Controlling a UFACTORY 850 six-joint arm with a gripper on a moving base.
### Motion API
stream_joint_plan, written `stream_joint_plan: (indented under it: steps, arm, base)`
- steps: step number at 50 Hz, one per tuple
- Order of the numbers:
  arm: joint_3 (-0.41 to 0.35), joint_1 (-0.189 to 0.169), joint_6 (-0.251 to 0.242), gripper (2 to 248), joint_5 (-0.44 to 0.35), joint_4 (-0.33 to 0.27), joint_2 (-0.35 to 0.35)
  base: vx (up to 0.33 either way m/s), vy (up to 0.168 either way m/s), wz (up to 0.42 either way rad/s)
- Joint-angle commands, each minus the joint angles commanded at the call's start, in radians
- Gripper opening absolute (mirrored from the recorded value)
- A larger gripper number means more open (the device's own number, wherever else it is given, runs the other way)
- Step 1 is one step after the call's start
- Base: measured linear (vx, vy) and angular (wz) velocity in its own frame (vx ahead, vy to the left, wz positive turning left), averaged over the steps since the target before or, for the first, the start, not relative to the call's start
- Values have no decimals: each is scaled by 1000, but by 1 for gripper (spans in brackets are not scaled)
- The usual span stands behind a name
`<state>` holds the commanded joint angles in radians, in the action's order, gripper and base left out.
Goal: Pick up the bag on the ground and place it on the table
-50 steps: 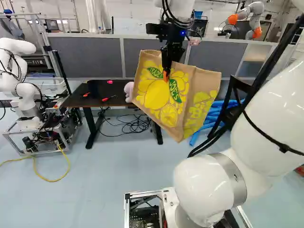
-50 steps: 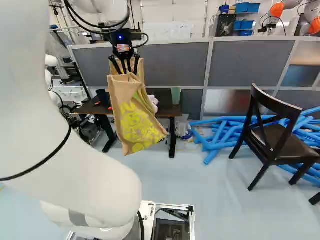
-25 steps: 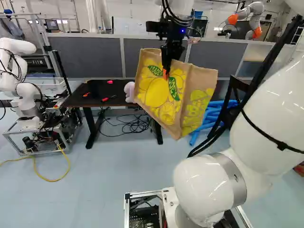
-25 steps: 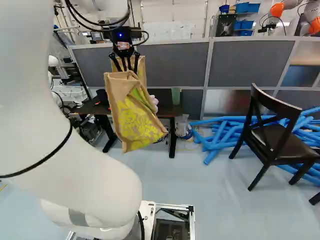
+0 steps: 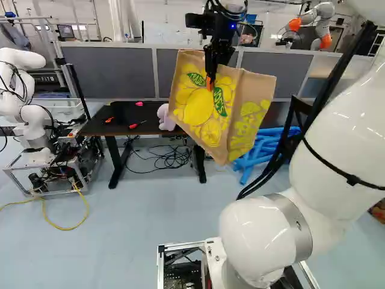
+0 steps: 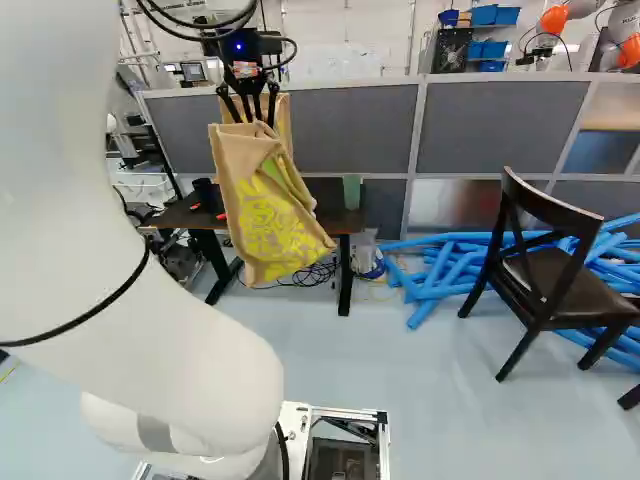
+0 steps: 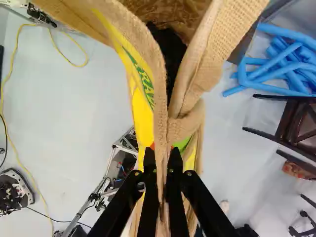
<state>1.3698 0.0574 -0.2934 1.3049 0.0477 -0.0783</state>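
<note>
The bag [image 5: 195, 111], its green labels [image 5: 221, 101] carrying lettering over yellow fruit print, hangs in the air from the claw [image 5: 210, 83] clamped on its cloth, partly hiding the table [image 5: 95, 128], where a plush toy [image 5: 165, 118] sits.

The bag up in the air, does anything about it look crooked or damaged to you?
Yes: the bag hangs tilted, one bottom corner lowest, and its cloth is bunched just ahead of the end effector that pinches it. I see no tear.
</note>
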Motion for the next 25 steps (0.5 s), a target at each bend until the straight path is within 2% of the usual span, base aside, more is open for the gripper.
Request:
stream_joint_plan:
  steps: [25]
  arm:
    - [114, -4, 0, 22, 99, 0, 36]
  base:
    - [0, 0, 0]
